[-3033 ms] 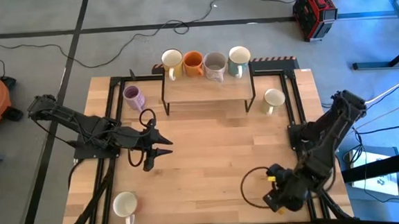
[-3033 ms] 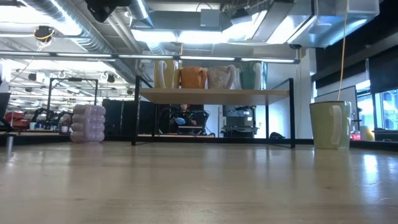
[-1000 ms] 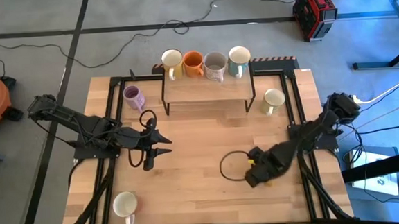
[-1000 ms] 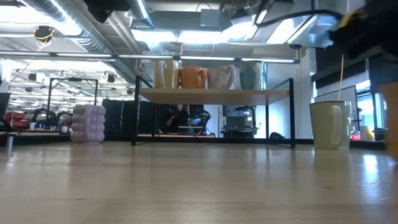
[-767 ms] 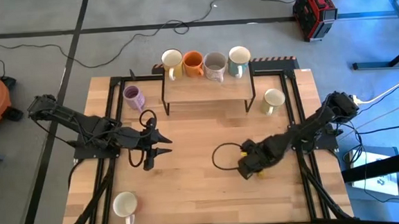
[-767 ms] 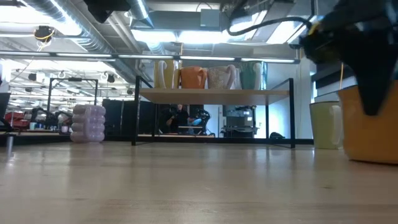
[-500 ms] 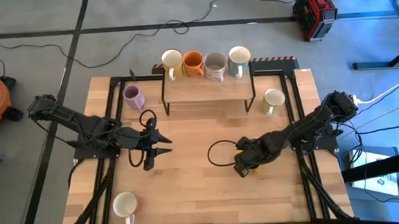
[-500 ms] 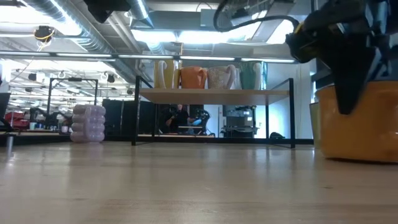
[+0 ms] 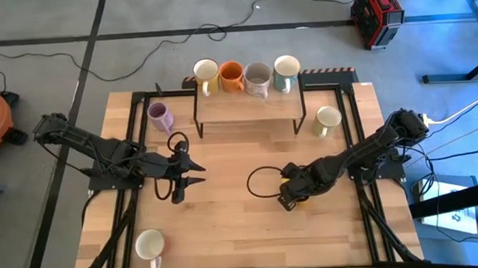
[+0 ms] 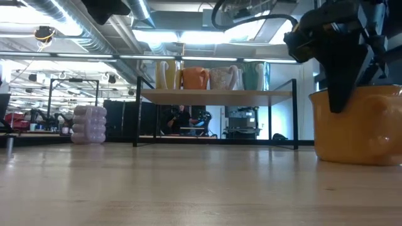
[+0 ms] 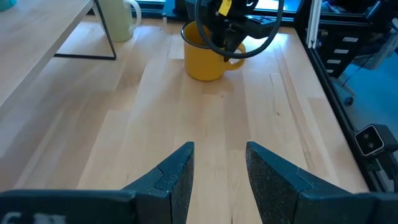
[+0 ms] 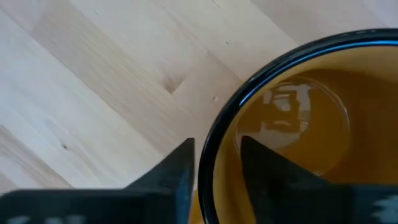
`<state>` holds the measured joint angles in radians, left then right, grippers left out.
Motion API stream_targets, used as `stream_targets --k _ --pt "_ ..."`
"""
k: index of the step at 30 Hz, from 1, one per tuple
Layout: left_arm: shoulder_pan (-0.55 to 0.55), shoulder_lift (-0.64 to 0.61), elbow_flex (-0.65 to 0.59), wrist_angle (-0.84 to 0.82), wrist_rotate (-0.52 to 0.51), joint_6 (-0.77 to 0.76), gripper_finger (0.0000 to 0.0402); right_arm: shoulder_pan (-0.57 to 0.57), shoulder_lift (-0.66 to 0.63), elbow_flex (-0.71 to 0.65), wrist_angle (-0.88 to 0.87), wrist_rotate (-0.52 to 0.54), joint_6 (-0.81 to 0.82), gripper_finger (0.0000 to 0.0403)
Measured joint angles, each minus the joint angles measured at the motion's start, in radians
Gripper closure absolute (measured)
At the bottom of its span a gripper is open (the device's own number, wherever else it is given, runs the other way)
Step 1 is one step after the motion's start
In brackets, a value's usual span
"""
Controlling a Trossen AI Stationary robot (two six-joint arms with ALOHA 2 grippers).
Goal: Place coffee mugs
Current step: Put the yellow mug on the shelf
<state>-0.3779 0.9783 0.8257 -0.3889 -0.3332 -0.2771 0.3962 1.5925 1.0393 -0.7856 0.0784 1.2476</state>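
An amber-yellow mug (image 10: pixel 358 132) stands upright on the table right of centre, also seen in the left wrist view (image 11: pixel 208 53). My right gripper (image 12: pixel 217 142) hangs over it, pointing down and open, one finger inside the cup and one outside its wall. My left gripper (image 9: pixel 200 171) waits open left of centre, above the table. Four mugs stand on the shelf (image 9: pixel 250 107): cream (image 9: pixel 206 71), orange (image 9: pixel 231 75), grey-beige (image 9: pixel 258 78), mint (image 9: pixel 286 70). On the table stand a lilac mug (image 9: pixel 161 116) and two cream mugs (image 9: pixel 329 118) (image 9: pixel 149 243). My right gripper straddles the amber mug's rim (image 12: pixel 208 163) from above, on the side near the handle (image 10: pixel 383 125). A gap shows between the rim and the inner finger (image 12: pixel 264 171). Whether the outer finger (image 12: pixel 180 171) touches the wall, I cannot tell. The mug's base rests on the table.
The black-framed shelf stands at the table's far middle, with room under it. A black rail frame (image 9: pixel 357 127) runs along the table's sides. Bare wood lies between the two grippers and toward the near edge.
My right gripper has swung toward the table's left and a little toward the far edge, bringing the amber mug with it from near the right side. For the last half second it has stayed nearly still over the mug.
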Motion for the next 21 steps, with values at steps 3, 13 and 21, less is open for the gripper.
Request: stream_targets --k 3,13,21 --pt "0.0 0.0 0.0 0.0 0.0 0.0 0.0262 -0.008 0.0 0.0 -0.003 -0.009 0.001 0.0247" --pt "0.0 0.0 0.0 -0.019 0.002 0.0 0.0262 0.0 -0.094 0.135 -0.18 0.077 -0.044 0.021" --pt "0.0 0.0 0.0 -0.015 0.049 -0.033 0.0262 0.171 -0.217 0.161 -0.159 0.255 -0.063 0.0211"
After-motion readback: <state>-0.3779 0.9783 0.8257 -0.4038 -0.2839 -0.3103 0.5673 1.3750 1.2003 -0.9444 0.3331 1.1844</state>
